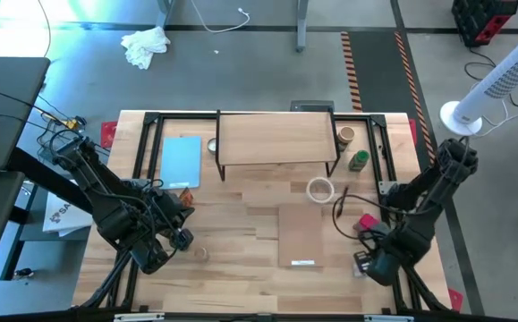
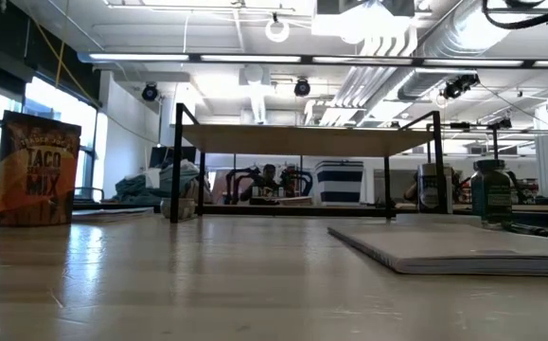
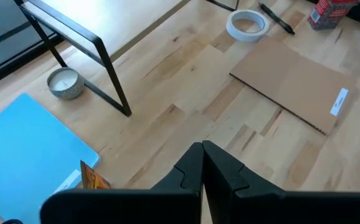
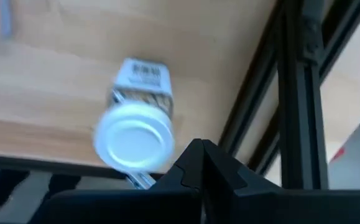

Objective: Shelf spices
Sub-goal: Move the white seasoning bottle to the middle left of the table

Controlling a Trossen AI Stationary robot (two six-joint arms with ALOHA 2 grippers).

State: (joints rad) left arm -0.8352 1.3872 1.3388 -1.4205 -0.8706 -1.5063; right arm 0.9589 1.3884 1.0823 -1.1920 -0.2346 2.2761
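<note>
Shelf (image 1: 276, 136) with a pale plank top and thin black wire end frames stands at the far middle of the wooden surface (image 1: 241, 224), its top bare. Two spice jars stand just beside its right end: a tan-topped jar (image 1: 345, 135) farther back and a green-topped jar (image 1: 358, 161) nearer the front; the low view shows them upright (image 2: 434, 186) (image 2: 490, 192). A small round tin (image 1: 213, 145) sits at the shelf's left end, between it and a flat light-blue pad (image 1: 181, 161). A red-topped container (image 1: 366, 223) lies near the right arm, and a small ring-shaped item (image 1: 201, 254) rests near the front left. A white-lidded jar (image 4: 136, 134) stands upright close under the right wrist camera, next to the black frame rail.

A white tape ring (image 1: 320, 190) lies in front of the shelf's right end, with a black pen (image 1: 338, 205) just beside it and a flat cardboard sheet (image 1: 301, 236) nearer the front. An orange taco mix packet (image 2: 36, 169) stands upright at the left.

Left end effector (image 1: 180, 238) hovers over the front left of the surface, fingers pressed together and holding nothing. Right end effector (image 1: 366, 264) hangs at the front right edge, likewise fully closed and empty.
</note>
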